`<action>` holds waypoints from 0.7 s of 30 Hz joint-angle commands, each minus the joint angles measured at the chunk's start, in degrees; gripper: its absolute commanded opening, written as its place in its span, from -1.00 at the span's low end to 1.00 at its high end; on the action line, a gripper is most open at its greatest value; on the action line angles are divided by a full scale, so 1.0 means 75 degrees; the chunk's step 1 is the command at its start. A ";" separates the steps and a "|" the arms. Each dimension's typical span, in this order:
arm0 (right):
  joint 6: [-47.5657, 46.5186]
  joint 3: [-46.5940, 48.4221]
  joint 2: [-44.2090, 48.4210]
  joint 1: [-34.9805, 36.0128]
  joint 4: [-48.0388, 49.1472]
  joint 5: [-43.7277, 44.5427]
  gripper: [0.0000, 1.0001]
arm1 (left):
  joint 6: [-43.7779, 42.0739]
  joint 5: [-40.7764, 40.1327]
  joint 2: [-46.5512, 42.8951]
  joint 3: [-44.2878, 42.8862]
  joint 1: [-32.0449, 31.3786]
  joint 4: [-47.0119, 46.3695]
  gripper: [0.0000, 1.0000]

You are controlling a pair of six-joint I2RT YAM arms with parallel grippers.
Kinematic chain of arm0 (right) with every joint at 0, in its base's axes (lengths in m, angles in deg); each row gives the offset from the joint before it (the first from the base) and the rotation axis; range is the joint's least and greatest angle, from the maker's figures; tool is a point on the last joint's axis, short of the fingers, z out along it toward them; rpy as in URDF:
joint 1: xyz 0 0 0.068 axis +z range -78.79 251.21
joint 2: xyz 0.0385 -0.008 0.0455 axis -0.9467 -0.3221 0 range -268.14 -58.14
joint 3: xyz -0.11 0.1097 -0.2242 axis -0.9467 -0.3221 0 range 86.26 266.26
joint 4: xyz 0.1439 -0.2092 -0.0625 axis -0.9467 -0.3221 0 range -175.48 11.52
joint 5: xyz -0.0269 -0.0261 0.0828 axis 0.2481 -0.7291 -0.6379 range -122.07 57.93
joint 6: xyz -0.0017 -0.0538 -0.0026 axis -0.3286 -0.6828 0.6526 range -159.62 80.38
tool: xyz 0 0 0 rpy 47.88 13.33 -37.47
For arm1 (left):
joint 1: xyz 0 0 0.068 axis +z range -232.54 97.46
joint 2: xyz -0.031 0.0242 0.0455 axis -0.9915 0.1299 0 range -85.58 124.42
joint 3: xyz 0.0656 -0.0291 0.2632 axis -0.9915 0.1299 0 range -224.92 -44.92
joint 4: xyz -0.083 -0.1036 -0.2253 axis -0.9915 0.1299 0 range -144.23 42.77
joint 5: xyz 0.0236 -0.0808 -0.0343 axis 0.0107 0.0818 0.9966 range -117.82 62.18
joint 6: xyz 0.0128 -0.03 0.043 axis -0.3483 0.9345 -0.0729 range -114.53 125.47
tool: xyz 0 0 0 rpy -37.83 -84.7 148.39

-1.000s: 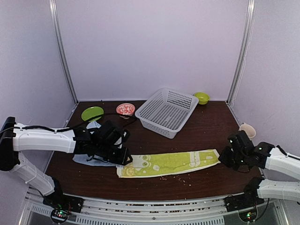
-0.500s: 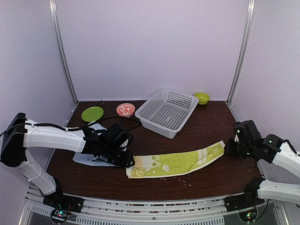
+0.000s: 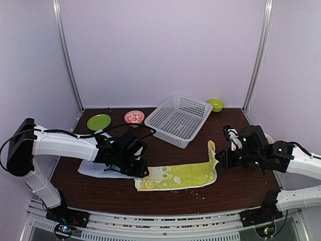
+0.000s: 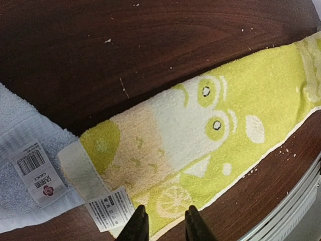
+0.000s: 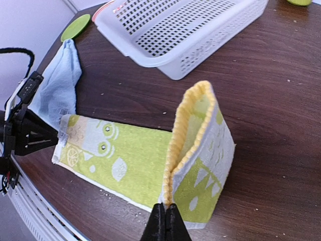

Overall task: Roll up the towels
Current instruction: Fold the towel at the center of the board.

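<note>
1. Crockery at far left: we see a green plate [image 3: 99, 121] at the back of the table [image 3: 235, 135], with a red-and-white bowl [image 3: 134, 117] near it on its right.
2. The pale blue towel [image 3: 89, 167] lies flat, nearer us on the left and partly under the left arm. Its barcode tag [image 4: 39, 170] faces up in the left wrist view. Its right edge touches the left end of the lime-green towel [image 3: 175, 175]. We can't tell which lies on top.
3. On the left gripper [image 4: 163, 223] the fingers are parted by a narrow gap, tips down at the green towel's near-left corner, beside a white care label [image 4: 108, 208]. The cloth lies flat between the tips and we see nothing pinched.
4. The lime-green towel is a long strip running left to right across the near-centre of the table, cartoon eyes and lemon print facing up. Its left end and middle lie flat on the wood. Pale crumbs dot the table along its near edge.
5. A white mesh basket [image 3: 178, 120] sits behind the strip, set at an angle and apart from it.
6. The strip's right end is off the table, standing upright and curled back toward the left, yellow hem outermost.
7. The right gripper [image 5: 165, 221] has its fingers fully closed, clamped on the hemmed edge of that raised end.
8. A small green bowl [image 3: 216, 104] sits in the back-right corner, well apart.
</note>
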 commanded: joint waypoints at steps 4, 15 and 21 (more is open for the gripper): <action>-0.0193 0.0440 -0.0533 0.0395 0.0846 0.0182 -1.00 | 0.0062 -0.0145 -0.0287 0.0103 -0.0030 -0.0011 -0.50; -0.0141 0.1020 -0.1273 0.0955 0.1202 -0.0122 -1.00 | 0.0304 -0.0598 -0.0955 0.0592 -0.0030 0.0209 -0.51; -0.0029 0.1582 -0.2382 0.1543 0.1947 -0.0216 -1.00 | 0.0516 -0.1026 -0.1837 0.1084 -0.0030 0.0418 -0.51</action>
